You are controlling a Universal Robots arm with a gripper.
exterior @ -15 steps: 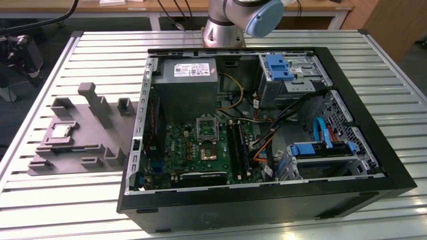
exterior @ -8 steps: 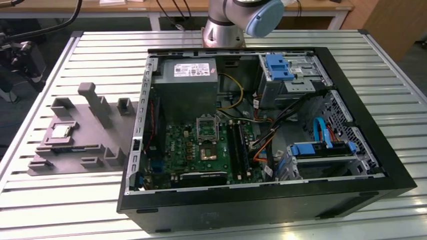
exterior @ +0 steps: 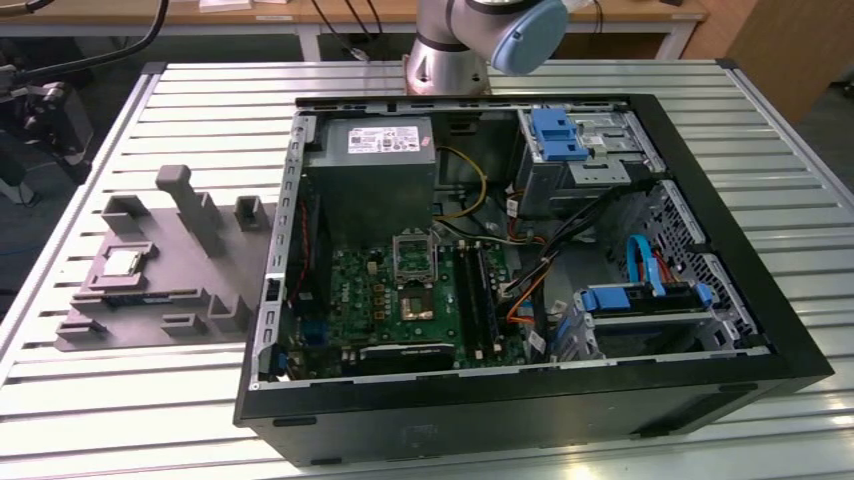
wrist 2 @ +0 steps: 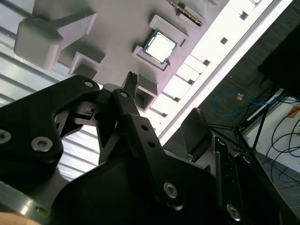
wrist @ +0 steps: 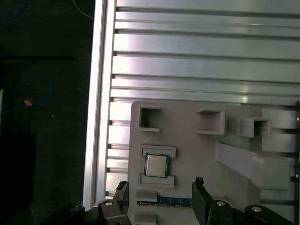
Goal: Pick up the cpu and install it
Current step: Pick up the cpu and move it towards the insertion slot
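The cpu (exterior: pixel 120 262) is a small square chip with a shiny metal top. It lies flat in a shallow holder on the grey moulded tray (exterior: pixel 174 290), at the exterior view's left of the computer case. In the first wrist view the cpu (wrist: pixel 156 165) sits between two low tray ridges. My gripper (wrist: pixel 161 183) hangs above the tray, open, its two black fingers spread wider than the chip and touching nothing. In the second wrist view one fingertip (wrist 2: pixel 132 77) points toward the cpu (wrist 2: pixel 160 46). The arm's base (exterior: pixel 461 45) stands behind the case.
An open black computer case (exterior: pixel 534 400) lies on the slatted metal table (exterior: pixel 134 420), with its motherboard (exterior: pixel 400 300), power supply (exterior: pixel 374 150) and drive bays exposed. Upright blocks (exterior: pixel 200 210) rise from the tray. A memory stick (wrist: pixel 171 202) lies beside the cpu holder.
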